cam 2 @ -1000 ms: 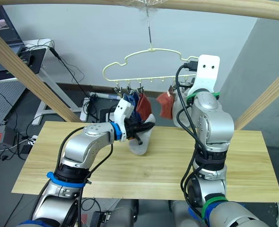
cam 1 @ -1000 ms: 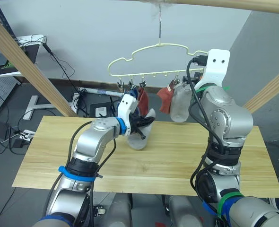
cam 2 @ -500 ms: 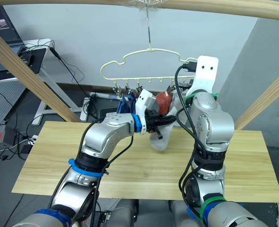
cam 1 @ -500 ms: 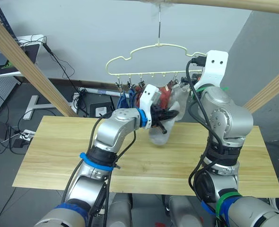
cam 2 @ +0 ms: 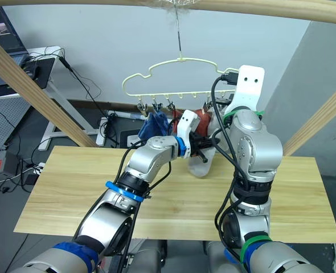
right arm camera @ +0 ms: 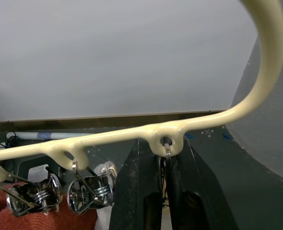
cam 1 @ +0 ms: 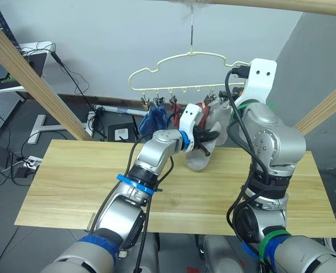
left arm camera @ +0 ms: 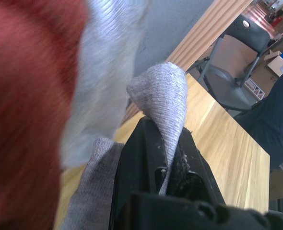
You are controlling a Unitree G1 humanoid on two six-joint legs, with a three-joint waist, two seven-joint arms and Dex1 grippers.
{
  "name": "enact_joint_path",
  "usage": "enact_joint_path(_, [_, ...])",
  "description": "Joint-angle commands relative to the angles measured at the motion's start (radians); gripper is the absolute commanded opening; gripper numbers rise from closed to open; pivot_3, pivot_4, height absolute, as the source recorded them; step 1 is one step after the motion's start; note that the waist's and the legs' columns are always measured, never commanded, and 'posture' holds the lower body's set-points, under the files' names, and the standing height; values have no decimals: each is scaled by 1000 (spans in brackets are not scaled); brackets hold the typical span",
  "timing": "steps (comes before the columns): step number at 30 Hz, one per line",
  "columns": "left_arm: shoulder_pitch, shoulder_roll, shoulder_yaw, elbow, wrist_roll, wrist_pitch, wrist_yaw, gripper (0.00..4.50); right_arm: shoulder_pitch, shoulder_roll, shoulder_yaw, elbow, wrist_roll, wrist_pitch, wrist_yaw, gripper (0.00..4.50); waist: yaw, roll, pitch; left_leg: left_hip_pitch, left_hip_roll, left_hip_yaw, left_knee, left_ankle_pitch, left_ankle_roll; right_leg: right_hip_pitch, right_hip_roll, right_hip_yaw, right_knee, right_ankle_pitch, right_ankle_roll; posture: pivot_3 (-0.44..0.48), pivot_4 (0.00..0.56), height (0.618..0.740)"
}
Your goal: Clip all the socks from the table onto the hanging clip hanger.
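Observation:
The pale-yellow clip hanger [cam 1: 205,54] hangs by its hook over the wooden table [cam 1: 71,187]. Blue socks [cam 1: 152,120] hang from its left clips. A rust-red sock [cam 1: 200,108] and a light grey sock [cam 1: 219,120] hang near its right end. My left gripper [left arm camera: 161,143] is shut on another light grey sock [cam 1: 197,158], held up just below those right-hand clips and beside the red sock [left arm camera: 26,96]. My right gripper [right arm camera: 164,163] is raised at the hanger's right end, its fingers shut on a metal clip [right arm camera: 166,152] under the wire [right arm camera: 199,123].
A thick wooden pole [cam 1: 270,4] carries the hanger. Slanted wooden beams stand at the left [cam 1: 31,79] and right [cam 1: 327,108]. Behind the table lie a desk [cam 1: 37,51] and floor cables [cam 1: 108,111]. Two clips [right arm camera: 91,194] hang beside my right fingers.
My left gripper has carried the grey sock up and to the right, from over the table's middle to the hanger's right-hand clips. The right arm has stayed at the hanger.

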Motion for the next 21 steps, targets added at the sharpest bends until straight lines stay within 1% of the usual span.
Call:
enact_joint_path(1, [-34, -23, 21, 13, 5, -40, 4, 22, -30, 8, 2, -50, 10, -4, -3, 0, 0, 0, 0, 0, 0, 0, 0, 0, 0, 0, 0, 0, 0, 0, 0, -24, 264, 740])
enact_joint_path(21, [-154, -89, 75, 179, 34, -143, 35, 22, -19, 22, 4, -61, 7, 3, -8, 0, -5, 0, 0, 0, 0, 0, -1, 0, 0, 0, 0, 0, -2, 0, 0, -29, 273, 740])
